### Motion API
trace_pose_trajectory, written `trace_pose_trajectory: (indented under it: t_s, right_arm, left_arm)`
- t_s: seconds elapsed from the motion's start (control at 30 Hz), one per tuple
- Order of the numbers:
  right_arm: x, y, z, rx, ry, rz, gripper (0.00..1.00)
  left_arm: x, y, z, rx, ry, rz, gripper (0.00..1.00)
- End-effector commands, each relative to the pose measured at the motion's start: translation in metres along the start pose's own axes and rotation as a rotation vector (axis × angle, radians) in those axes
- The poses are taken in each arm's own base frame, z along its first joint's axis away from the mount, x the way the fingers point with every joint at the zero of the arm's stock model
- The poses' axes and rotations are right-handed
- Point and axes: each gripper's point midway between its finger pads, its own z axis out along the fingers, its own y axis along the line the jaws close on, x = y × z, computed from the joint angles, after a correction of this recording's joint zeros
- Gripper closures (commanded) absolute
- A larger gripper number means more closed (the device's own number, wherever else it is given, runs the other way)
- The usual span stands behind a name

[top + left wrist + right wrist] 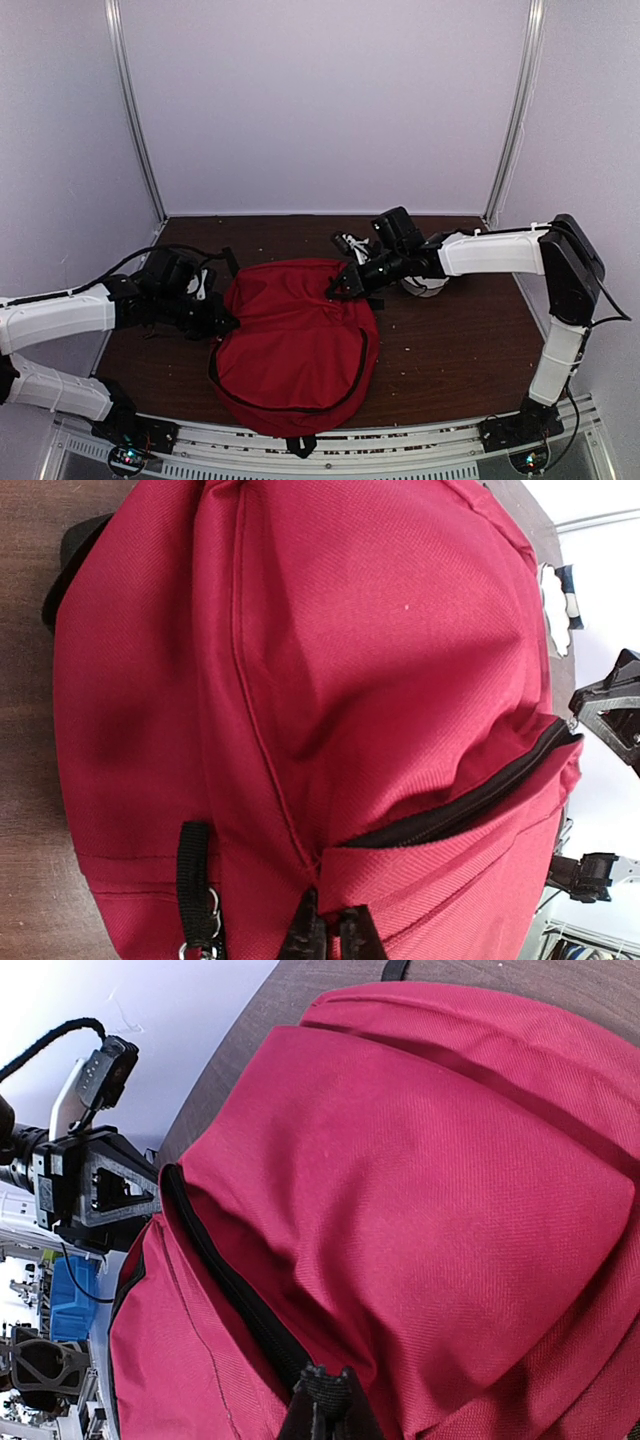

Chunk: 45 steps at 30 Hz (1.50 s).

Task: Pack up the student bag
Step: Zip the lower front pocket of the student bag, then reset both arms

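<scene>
We find the student bag (295, 355) lying flat in the middle of the dark wooden table (450, 340). Its black carry loop (300, 446) points toward the arm bases, and its far edge is stretched between the two arms. The left gripper (327, 935) is at the bag's far-left corner with its fingers pressed fully together. In its wrist view the tips seem to be nipping a fold of red cloth just where the black zipper (470, 800) ends. The right gripper (325, 1405) is at the far-right corner, equally closed, with its tips on the fabric right beside the same zipper line. The zipper shows as a dark band under a flap, and we cannot tell whether its teeth are joined or parted. A black tab with metal rings (195, 880) hangs on the bag near the left fingertips. A white object (427, 287) lies behind the right arm, too hidden to name. We judge that the step in hand is work on the zipped mouth, with each arm holding one end so the line stays taut. Whether that is to open it for loading or to close it after loading, we cannot say. The next move calls for both grippers to let go of the cloth. One must then find the slider and draw it straight along the band without bunching the fabric.
</scene>
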Motion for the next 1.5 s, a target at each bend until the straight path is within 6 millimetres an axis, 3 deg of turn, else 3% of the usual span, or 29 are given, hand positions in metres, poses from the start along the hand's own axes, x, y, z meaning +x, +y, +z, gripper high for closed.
trace_pose_trajectory:
  t_s: [0.0,0.23,0.33,0.47,0.6,0.8,0.9,1.07,1.17,1.23,1.27,1.3,1.47]
  right_arm:
    - [-0.009,-0.005,-0.016,0.037,-0.041,-0.021,1.0]
    - [-0.001,-0.004,-0.018,0.026,-0.028,-0.024,1.0]
    - [-0.007,0.004,-0.018,-0.013,-0.04,-0.033,1.0]
    - [-0.025,0.022,-0.028,-0.06,-0.073,-0.079,0.88]
    - [-0.043,0.025,-0.051,-0.017,-0.109,-0.137,0.74]
    - [-0.072,0.002,-0.119,0.19,-0.203,-0.217,0.64]
    - [-0.091,-0.005,-0.171,0.275,-0.292,-0.234,0.63]
    - [-0.105,-0.012,-0.256,0.426,-0.432,-0.265,0.59]
    - [-0.099,-0.017,-0.293,0.537,-0.496,-0.308,0.51]
    - [-0.088,-0.022,-0.305,0.577,-0.539,-0.33,0.39]
    - [-0.086,-0.024,-0.309,0.592,-0.582,-0.358,0.1]
    - [-0.081,-0.026,-0.315,0.621,-0.622,-0.374,0.01]
    - [-0.056,-0.052,-0.354,0.78,-0.829,-0.274,0.0]
  left_arm:
    - [0.0,0.009,-0.001,-0.06,0.007,0.017,1.0]
    - [-0.002,0.007,0.0,-0.057,0.002,0.026,1.0]
    - [-0.007,0.0,-0.002,-0.036,-0.007,0.061,1.0]
    - [-0.022,-0.02,-0.014,-0.009,-0.042,0.159,0.87]
    - [-0.04,-0.036,-0.035,-0.046,-0.067,0.298,0.69]
    - [-0.079,-0.038,-0.08,-0.239,-0.116,0.497,0.52]
    - [-0.11,-0.045,-0.109,-0.299,-0.193,0.568,0.48]
    - [-0.155,-0.056,-0.155,-0.437,-0.359,0.692,0.41]
    - [-0.175,-0.064,-0.175,-0.49,-0.477,0.78,0.34]
    - [-0.182,-0.064,-0.177,-0.502,-0.569,0.826,0.29]
    - [-0.185,-0.064,-0.177,-0.502,-0.62,0.854,0.26]
    - [-0.186,-0.062,-0.175,-0.498,-0.668,0.867,0.23]
    - [-0.186,-0.043,-0.167,-0.51,-0.806,0.82,0.08]
